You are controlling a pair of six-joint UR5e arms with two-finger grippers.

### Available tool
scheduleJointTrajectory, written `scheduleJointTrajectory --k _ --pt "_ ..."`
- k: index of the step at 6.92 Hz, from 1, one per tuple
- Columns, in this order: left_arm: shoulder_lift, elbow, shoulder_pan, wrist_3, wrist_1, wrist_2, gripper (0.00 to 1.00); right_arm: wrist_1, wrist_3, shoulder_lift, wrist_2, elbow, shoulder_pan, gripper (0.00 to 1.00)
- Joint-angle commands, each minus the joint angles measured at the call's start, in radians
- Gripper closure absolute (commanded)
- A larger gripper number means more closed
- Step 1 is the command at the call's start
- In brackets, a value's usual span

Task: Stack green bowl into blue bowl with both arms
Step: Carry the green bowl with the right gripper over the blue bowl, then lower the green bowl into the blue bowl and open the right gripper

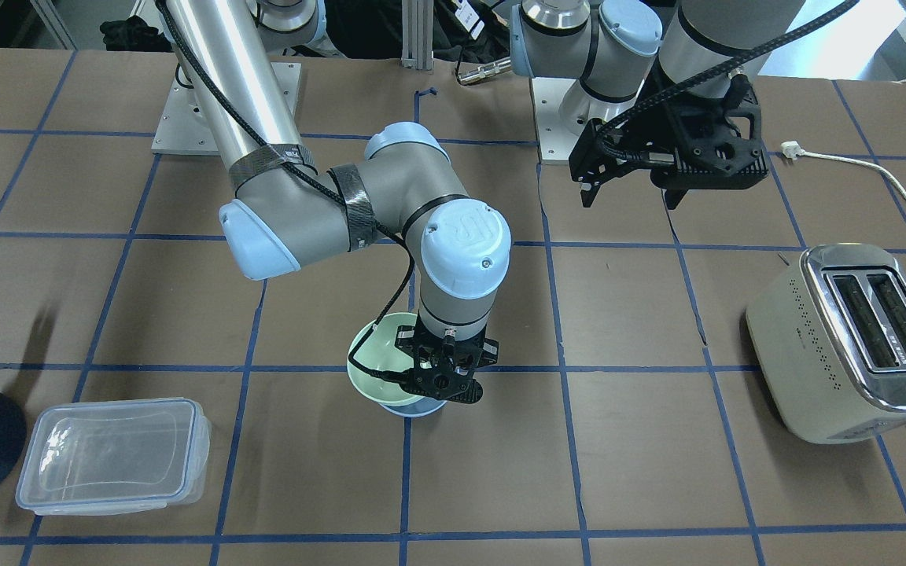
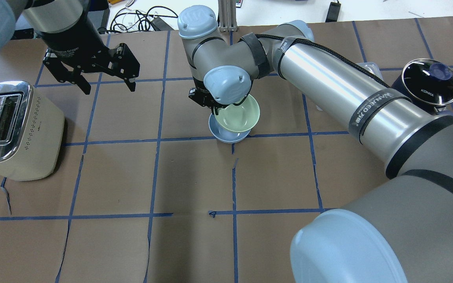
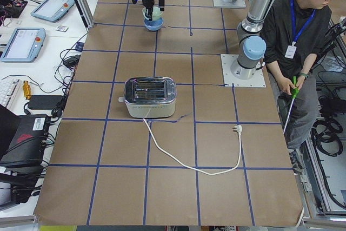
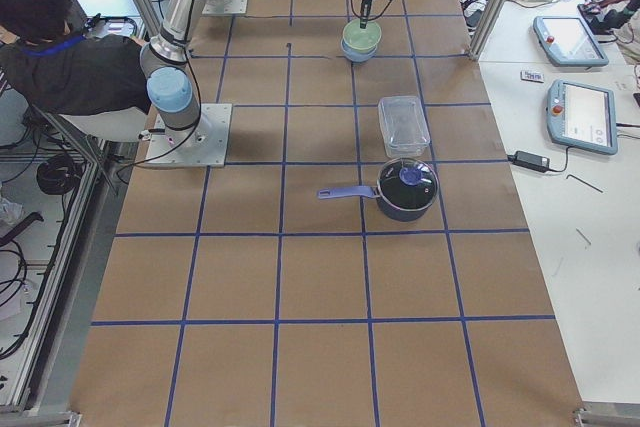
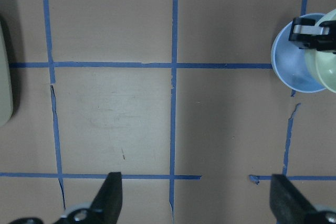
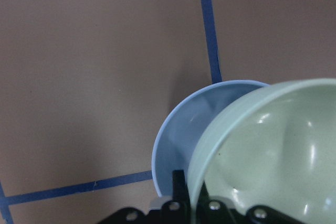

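Observation:
My right gripper (image 1: pixel 443 383) is shut on the rim of the pale green bowl (image 1: pixel 377 355) and holds it tilted just over the pale blue bowl (image 1: pixel 415 409), which rests on the table. In the overhead view the green bowl (image 2: pixel 239 114) covers most of the blue bowl (image 2: pixel 225 135), offset a little to one side. The right wrist view shows the green bowl (image 6: pixel 273 150) close above the blue bowl (image 6: pixel 181 135); I cannot tell whether they touch. My left gripper (image 2: pixel 104 81) is open and empty, raised well to the side of the bowls, which show at the edge of its wrist view.
A cream toaster (image 2: pixel 12 129) stands on my left side, with its cord (image 1: pixel 897 189) trailing on the table. A clear plastic container (image 1: pixel 113 453) and a dark blue saucepan (image 2: pixel 427 83) are on my right side. An operator (image 3: pixel 297 25) sits beside the table.

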Motion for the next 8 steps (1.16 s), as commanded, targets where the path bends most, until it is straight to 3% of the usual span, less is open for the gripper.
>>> scheduleJointTrajectory --k 1,3,5,7,8 --pt "0.001 -0.001 0.002 0.001 0.000 -0.001 0.00 -0.011 -0.003 0.006 -0.003 -0.001 0.000 0.28" --pt "0.001 -0.001 -0.003 -0.001 0.000 -0.002 0.00 -0.019 0.003 0.005 0.000 -0.005 0.000 0.13" --pt "0.001 -0.001 -0.001 -0.001 0.000 -0.002 0.00 -0.010 -0.044 -0.003 -0.012 -0.068 -0.026 0.00" --pt "0.001 0.002 -0.003 -0.001 0.000 0.001 0.00 0.010 -0.156 -0.029 -0.003 -0.070 -0.116 0.00" --pt "0.001 0.002 -0.003 -0.002 0.000 0.002 0.00 0.082 -0.188 -0.087 -0.002 -0.068 -0.179 0.00"
